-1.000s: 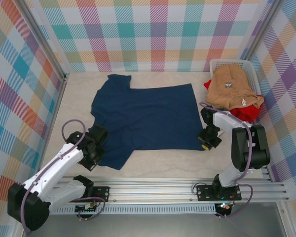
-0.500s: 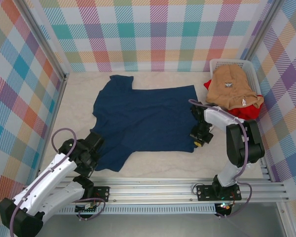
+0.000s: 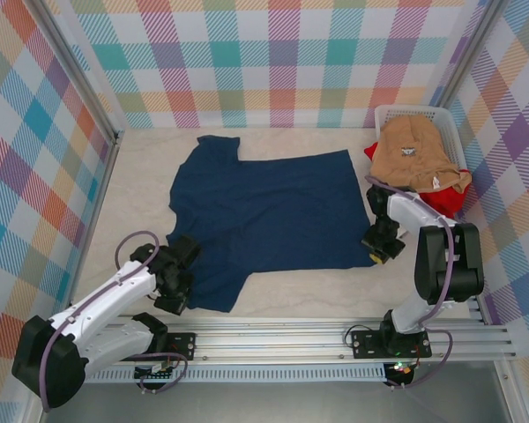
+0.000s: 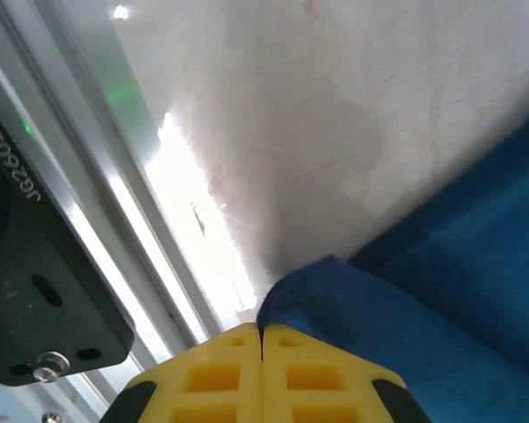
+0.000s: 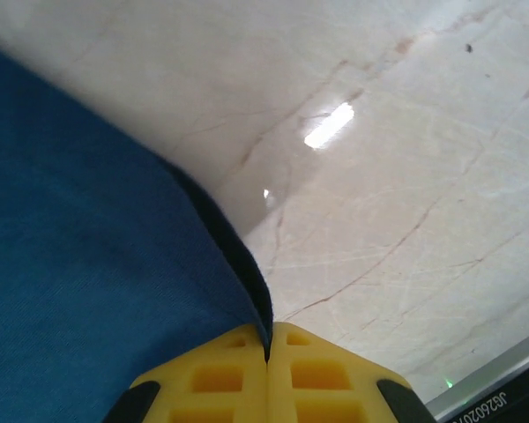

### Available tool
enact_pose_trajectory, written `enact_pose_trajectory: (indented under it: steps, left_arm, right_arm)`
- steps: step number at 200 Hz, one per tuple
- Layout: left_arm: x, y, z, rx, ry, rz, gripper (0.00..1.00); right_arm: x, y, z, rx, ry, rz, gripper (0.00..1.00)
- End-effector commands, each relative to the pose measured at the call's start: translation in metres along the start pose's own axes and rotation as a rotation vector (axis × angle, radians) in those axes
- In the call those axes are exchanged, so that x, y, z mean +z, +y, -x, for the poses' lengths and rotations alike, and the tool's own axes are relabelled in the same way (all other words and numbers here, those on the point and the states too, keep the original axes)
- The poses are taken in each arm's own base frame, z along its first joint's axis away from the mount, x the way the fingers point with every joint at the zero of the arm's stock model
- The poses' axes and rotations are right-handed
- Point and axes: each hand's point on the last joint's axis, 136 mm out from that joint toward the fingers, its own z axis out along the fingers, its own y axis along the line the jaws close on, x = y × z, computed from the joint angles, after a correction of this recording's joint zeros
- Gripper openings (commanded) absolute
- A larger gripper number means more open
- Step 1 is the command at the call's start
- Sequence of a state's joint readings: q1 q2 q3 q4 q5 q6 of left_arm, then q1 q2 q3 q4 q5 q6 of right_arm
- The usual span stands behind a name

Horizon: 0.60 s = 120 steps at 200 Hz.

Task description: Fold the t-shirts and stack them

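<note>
**Navy shirt flat, both grippers pinching its near edge**

- Navy t-shirt point(image 3: 273, 211) is spread on the table point(image 3: 132, 176), centre-left. Its long axis runs left-right, slightly skewed.
- Neck end points left and the hem points right. One sleeve sticks out toward the back wall and the other toward the near rail point(image 3: 291, 339).
- Look: dark blue with a matte weave. It lies mostly smooth, with mild ripples along the left side. The hem edge is straight, and the far-right corner lies just short of the basket point(image 3: 392, 115).
- Left gripper point(image 3: 183, 284) is at the near sleeve. In the left wrist view its yellow fingers point(image 4: 212, 379) are pressed together, with a bunched fold of navy cloth at the tips. That reads as pinching the sleeve.
- Right gripper point(image 3: 377, 254) is at the near-right hem corner. In the right wrist view the fingers point(image 5: 326, 374) are pressed together and the shirt's hemmed edge runs straight into the seam between them, so it is clamped on the corner.
- Tan t-shirt point(image 3: 414, 159) is heaped crumpled on the white basket at far right. Red t-shirt point(image 3: 439, 203) pokes out from under it at the near side and the left.
</note>
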<state>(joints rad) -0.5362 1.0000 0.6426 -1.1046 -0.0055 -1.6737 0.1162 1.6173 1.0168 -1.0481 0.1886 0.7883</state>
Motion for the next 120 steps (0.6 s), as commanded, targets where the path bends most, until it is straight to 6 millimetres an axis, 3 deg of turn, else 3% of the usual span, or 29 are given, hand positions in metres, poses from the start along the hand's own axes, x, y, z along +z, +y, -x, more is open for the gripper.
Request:
enact_pose_trajectory:
  steps: [1, 13, 32, 48, 68, 74, 75, 82, 85, 88, 92, 95, 104, 120]
  left_arm:
    - [-0.053, -0.049, 0.022, 0.086, -0.158, -0.217, 0.0]
    - [-0.084, -0.08, 0.034, 0.113, -0.227, -0.316, 0.0]
    - [-0.12, -0.145, 0.054, 0.136, -0.238, -0.432, 0.0]
    - [-0.146, -0.214, 0.078, 0.146, -0.228, -0.504, 0.0]
    - [-0.196, -0.306, 0.111, 0.163, -0.206, -0.643, 0.0]
    - [-0.227, -0.33, 0.123, 0.178, -0.235, -0.71, 0.0]
    - [-0.224, -0.333, 0.124, 0.181, -0.233, -0.699, 0.0]
    - [-0.251, -0.359, 0.136, 0.194, -0.261, -0.753, 0.0]
    - [-0.274, -0.366, 0.141, 0.194, -0.277, -0.799, 0.0]
    - [-0.277, -0.376, 0.145, 0.196, -0.28, -0.81, 0.0]
    - [-0.305, -0.386, 0.151, 0.193, -0.3, -0.88, 0.0]
    - [-0.32, -0.394, 0.154, 0.192, -0.31, -0.926, 0.0]
    - [-0.366, -0.406, 0.165, 0.158, -0.349, -1.085, 0.0]
    - [-0.44, -0.407, 0.184, 0.052, -0.336, -1.387, 0.0]
  right_arm:
    - [-0.049, 0.039, 0.013, -0.119, -0.148, 0.172, 0.0]
    - [-0.08, 0.061, 0.022, -0.157, -0.226, 0.261, 0.0]
    - [-0.133, 0.095, 0.049, -0.176, -0.329, 0.376, 0.0]
    - [-0.185, 0.126, 0.086, -0.159, -0.438, 0.48, 0.0]
    - [-0.255, 0.16, 0.134, -0.116, -0.528, 0.634, 0.0]
    - [-0.28, 0.168, 0.15, -0.104, -0.563, 0.675, 0.0]
    - [-0.28, 0.168, 0.15, -0.104, -0.563, 0.675, 0.0]
    - [-0.31, 0.174, 0.164, -0.103, -0.612, 0.73, 0.0]
    - [-0.328, 0.176, 0.17, -0.101, -0.643, 0.762, 0.0]
    - [-0.339, 0.176, 0.174, -0.099, -0.664, 0.783, 0.0]
    - [-0.362, 0.177, 0.18, -0.096, -0.707, 0.831, 0.0]
    - [-0.367, 0.178, 0.183, -0.096, -0.718, 0.845, 0.0]
    - [-0.414, 0.173, 0.191, -0.082, -0.815, 0.97, 0.0]
    - [-0.464, 0.157, 0.198, -0.037, -0.906, 1.141, 0.0]
